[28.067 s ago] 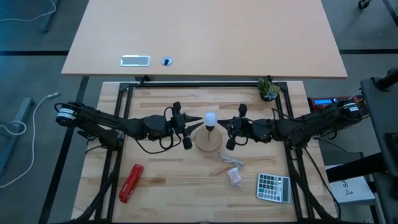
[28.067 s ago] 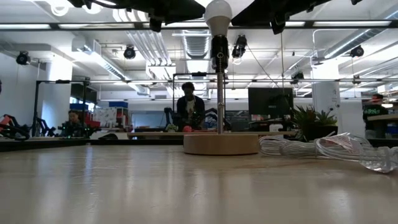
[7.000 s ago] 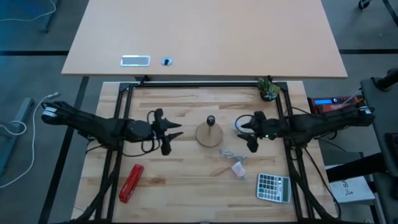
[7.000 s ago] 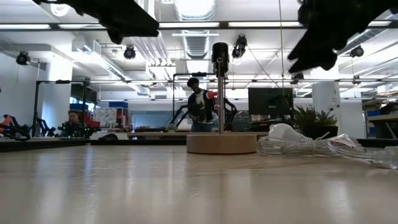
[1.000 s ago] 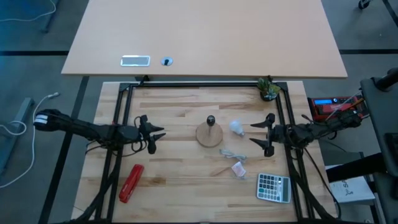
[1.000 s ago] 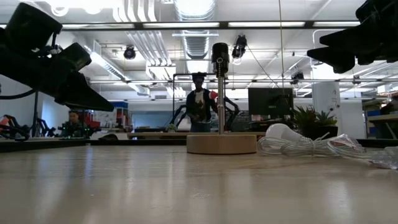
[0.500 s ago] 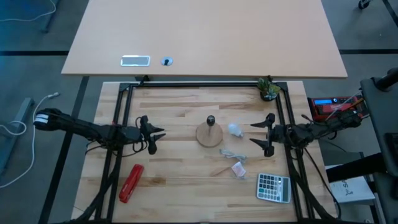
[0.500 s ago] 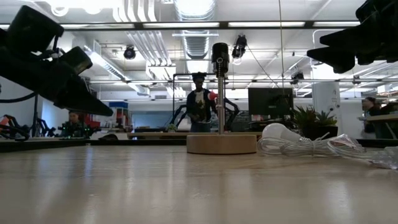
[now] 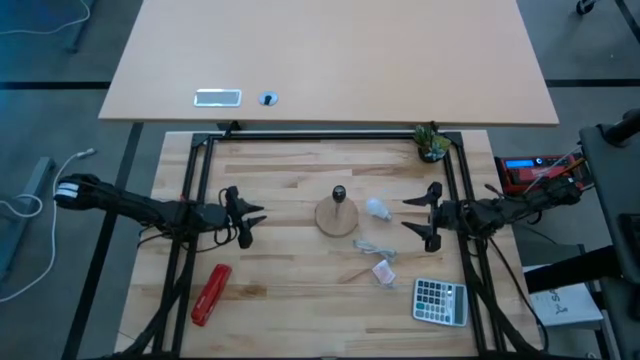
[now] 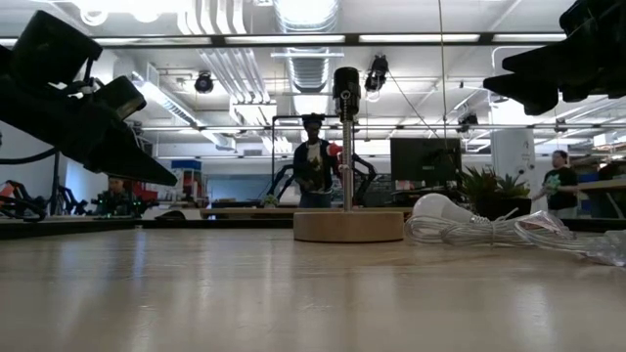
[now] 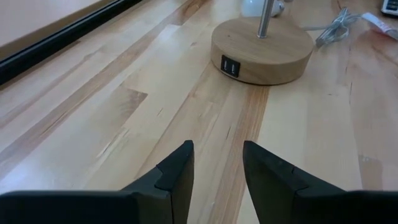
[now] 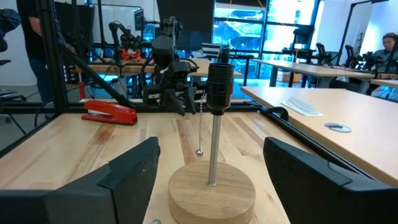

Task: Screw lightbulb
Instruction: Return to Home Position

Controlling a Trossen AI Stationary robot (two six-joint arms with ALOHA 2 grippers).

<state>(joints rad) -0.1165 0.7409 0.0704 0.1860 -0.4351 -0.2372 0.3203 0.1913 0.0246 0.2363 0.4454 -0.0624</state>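
The lightbulb (image 9: 377, 208) (image 10: 437, 207), small, white and frosted, lies on its side on the table just right of the lamp. The lamp is a round wooden disc (image 9: 336, 217) (image 11: 262, 48) with a thin metal stem and an empty black socket (image 10: 345, 80) (image 12: 219, 78). My left gripper (image 9: 245, 222) (image 11: 217, 168) hovers left of the lamp, open, its fingers pointing at the disc with nothing between them. My right gripper (image 9: 425, 215) (image 12: 211, 180) stands right of the bulb, wide open and empty, facing the lamp.
A white cord in clear wrapping (image 9: 372, 248) and a small packet (image 9: 383, 272) lie near the lamp on its near right. A calculator (image 9: 440, 301) sits at the near right, a red stapler (image 9: 210, 294) at the near left, a small plant (image 9: 432, 143) at the far right.
The lightbulb has come out of the lamp's socket and onto the table; both grippers have drawn back from the lamp.
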